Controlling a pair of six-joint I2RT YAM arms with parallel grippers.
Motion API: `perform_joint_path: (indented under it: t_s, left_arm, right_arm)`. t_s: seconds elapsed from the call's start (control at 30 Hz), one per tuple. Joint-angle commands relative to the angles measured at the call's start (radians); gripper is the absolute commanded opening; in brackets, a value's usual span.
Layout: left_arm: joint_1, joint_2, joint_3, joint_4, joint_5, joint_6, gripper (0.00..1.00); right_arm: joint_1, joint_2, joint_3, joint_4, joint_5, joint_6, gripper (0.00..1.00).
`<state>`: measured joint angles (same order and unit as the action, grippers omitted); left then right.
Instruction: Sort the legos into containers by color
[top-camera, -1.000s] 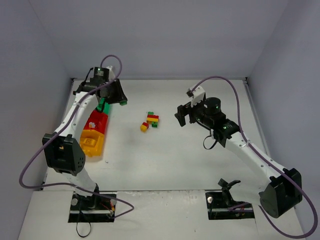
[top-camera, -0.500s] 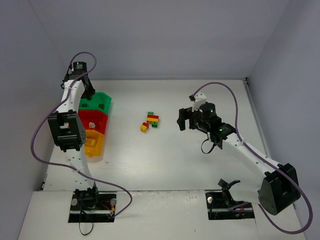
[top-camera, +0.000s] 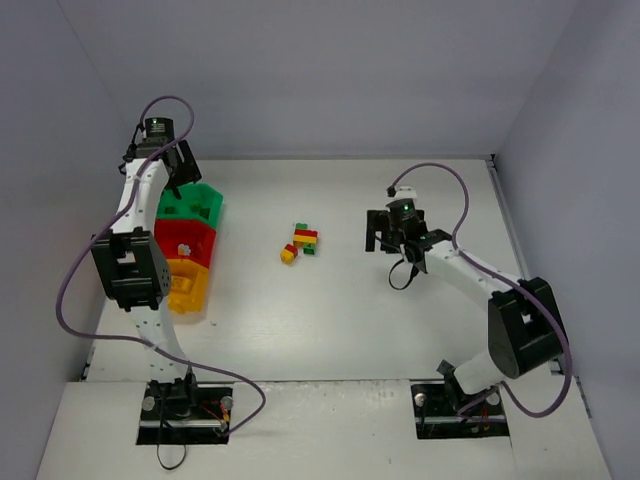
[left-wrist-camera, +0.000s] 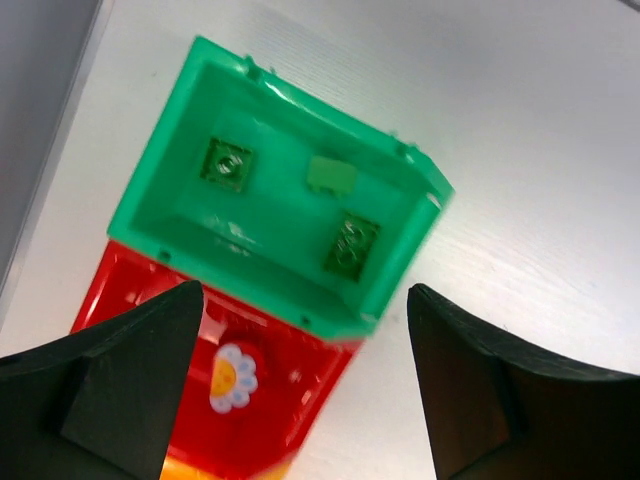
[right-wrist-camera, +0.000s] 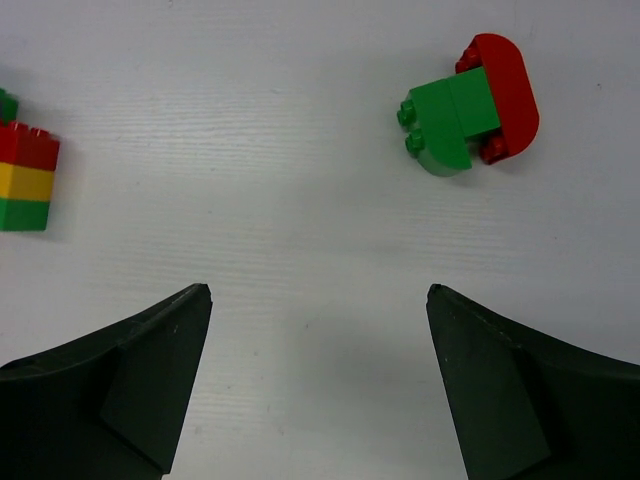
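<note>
Three containers stand in a row at the left: green (top-camera: 195, 205), red (top-camera: 186, 240), yellow-orange (top-camera: 186, 285). My left gripper (top-camera: 186, 172) hovers open and empty over the green container (left-wrist-camera: 180, 150). Three green legos lie inside it (left-wrist-camera: 228, 165), (left-wrist-camera: 332, 175), (left-wrist-camera: 352, 243). The red container (left-wrist-camera: 290, 385) shows below. A small cluster of mixed legos (top-camera: 300, 242) lies mid-table. My right gripper (top-camera: 378, 230) is open, just right of the cluster, nothing between its fingers. The right wrist view shows my right gripper (right-wrist-camera: 318, 290), a joined green-and-red piece (right-wrist-camera: 470, 110) and a red-yellow-green stack (right-wrist-camera: 25, 175).
A white-and-yellow flower piece (left-wrist-camera: 232, 378) sits in the red container. Grey walls close the table at the back and both sides. Both arms' bases (top-camera: 185, 400) are bolted at the near edge.
My left arm swung sideways over the green container and its gripper opened. My right gripper shifted slightly right while that arm's elbow folded back toward its base.
</note>
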<state>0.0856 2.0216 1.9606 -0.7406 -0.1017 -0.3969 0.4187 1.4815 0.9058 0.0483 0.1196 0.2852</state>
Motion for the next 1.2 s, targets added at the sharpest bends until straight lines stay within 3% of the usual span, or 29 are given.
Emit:
perform_joint_path:
  t_s: [0.0,0.2,0.5,0.87,1.17]
  left_arm:
    - [-0.046,-0.187,-0.035,-0.011,0.036,-0.017,0.76]
    - [-0.148,-0.382,-0.256,0.03,0.102,-0.039,0.76]
    - [-0.291,-0.583,-0.483,0.03,0.186,-0.049,0.76]
    - [-0.392,-0.681,-0.629,0.03,0.194,-0.083,0.76]
    - [-0.44,-0.695,-0.666,0.032,0.181,-0.097,0.76]
  right_arm:
    - [-0.04,0.046,0.105,0.024,0.045,-0.007,0.86]
    - [-0.165,0.114,0.195,0.019,-0.096,-0.156,0.83]
    - [-0.291,0.25,0.326,-0.013,-0.072,-0.049,0.82]
    - [-0.294,0.433,0.395,-0.005,-0.139,0.065,0.75]
    - [-0.275,0.43,0.342,0.041,-0.187,0.051,0.73]
